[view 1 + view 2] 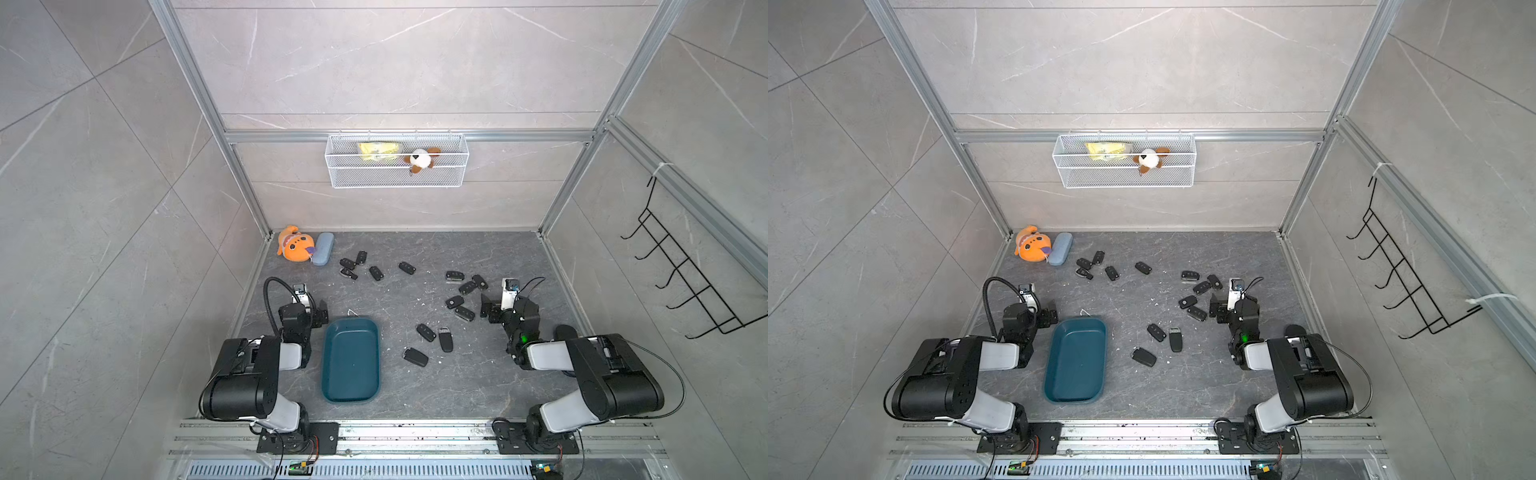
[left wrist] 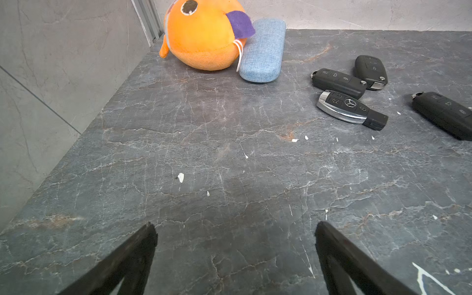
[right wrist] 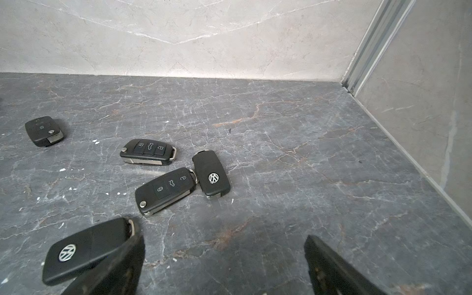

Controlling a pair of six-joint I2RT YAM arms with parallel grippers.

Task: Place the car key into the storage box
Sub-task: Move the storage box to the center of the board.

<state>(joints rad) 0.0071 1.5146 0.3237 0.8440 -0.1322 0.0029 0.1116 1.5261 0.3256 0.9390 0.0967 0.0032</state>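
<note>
Orange plush [image 1: 293, 246] just beside blue case [image 1: 323, 248]; wire basket [image 1: 397, 178] on wall.

A robotics lab test cell is shown: a stone-look worktop [image 1: 415, 386] is boxed in by tile-look panels [image 1: 374, 75] set in an aluminium frame [image 1: 270, 136], and two arms [image 1: 245, 386] [image 1: 615, 386] are bolted to a rail [image 1: 415, 432] at its near edge.

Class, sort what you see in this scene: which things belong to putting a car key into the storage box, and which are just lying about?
Belong to the job:
teal storage box
scattered black car keys

Just lying about:
orange plush toy
pale blue glasses case
wire-mesh basket, holding a yellow packet and a plush dog
black hook rack
</note>
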